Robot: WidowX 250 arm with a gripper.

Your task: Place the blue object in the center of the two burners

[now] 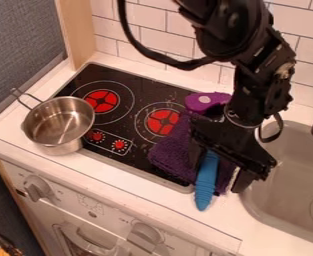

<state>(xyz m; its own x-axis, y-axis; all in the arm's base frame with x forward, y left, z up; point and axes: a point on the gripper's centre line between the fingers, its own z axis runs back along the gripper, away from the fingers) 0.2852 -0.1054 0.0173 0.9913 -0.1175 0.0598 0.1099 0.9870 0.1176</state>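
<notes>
Camera view: long ribbed blue object at the stove's front right corner, against the dark purple cloth. Black two-finger gripper above that corner, fingers wide apart – probably to straddle the body before a pinch. Cloth laps the right edge of the black glass stove; may snag. Shiny steel pot over its front left corner – handy, since the target between both red-centred burners stays free.
</notes>
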